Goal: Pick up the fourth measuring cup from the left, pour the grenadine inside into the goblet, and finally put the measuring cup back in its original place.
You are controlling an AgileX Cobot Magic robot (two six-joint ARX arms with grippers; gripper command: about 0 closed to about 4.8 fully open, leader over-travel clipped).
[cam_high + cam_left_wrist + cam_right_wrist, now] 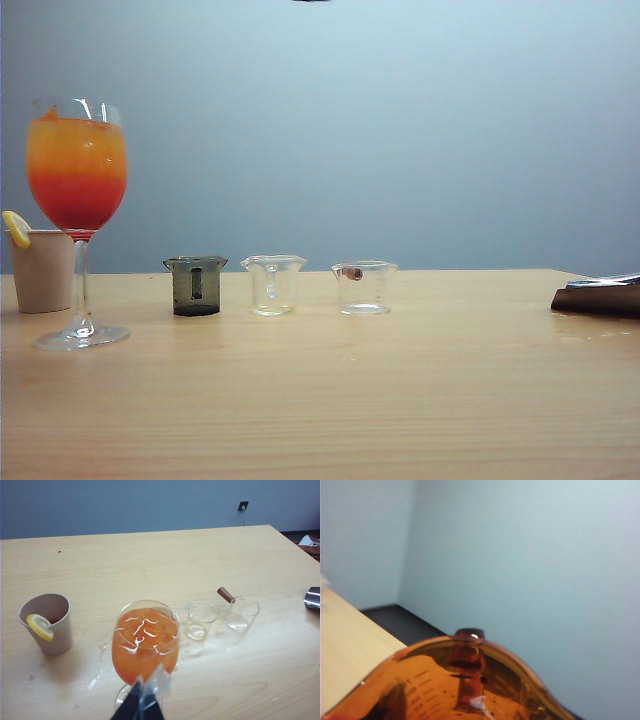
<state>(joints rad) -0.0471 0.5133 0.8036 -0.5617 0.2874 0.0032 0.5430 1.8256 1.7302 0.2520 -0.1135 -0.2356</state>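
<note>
The amber cup [455, 685] is seen close up in the right wrist view, filling the lower part of the picture directly before the right hand, lifted clear of the surface [400, 400]. Its rim, printed scale and handle can be made out through the amber plastic, but the right hand's fingers are not shown, so a grip on the cup cannot be confirmed; whether grenadine is left inside cannot be told either. In the exterior view neither the right hand nor the amber cup appears.

The left hand [137, 707] is seen only as dark fingertips well away from the goblet [145, 642] and its stem; the stem is not clasped. The goblet is filled with orange drink, red toward the bottom of the bowl as the exterior view shows. Beyond the left hand to one side stands a beige cup [47, 625] with a lemon slice [39, 627]; to the other side stand two clear cups [200, 620]. A grey cup [196, 285] stands between the goblet and the clear cups.
</note>
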